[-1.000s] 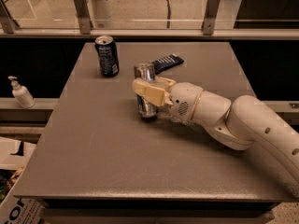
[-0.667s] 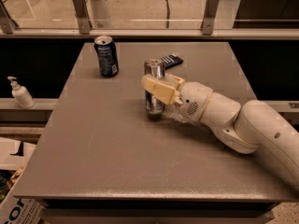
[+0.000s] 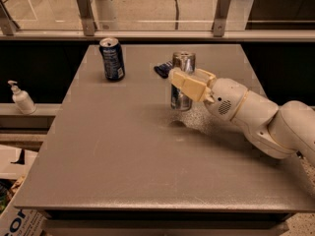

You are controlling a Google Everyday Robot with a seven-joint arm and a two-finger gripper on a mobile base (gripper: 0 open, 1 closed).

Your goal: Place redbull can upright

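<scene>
Before unclamping gripper (image 3: 187, 83) from upright redbull can (image 3: 183, 63), held just right of dark blue can (image 3: 112, 59), verify base seated flat on table (image 3: 123, 156); otherwise expect wobble, tipping, or rolling toward dark blue can.

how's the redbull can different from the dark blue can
The redbull can is slim and silver; the dark blue can is wider, with white print. The redbull can is clamped in the gripper near the middle of the table; the dark blue can stands free toward the far left. Both are upright.
</scene>
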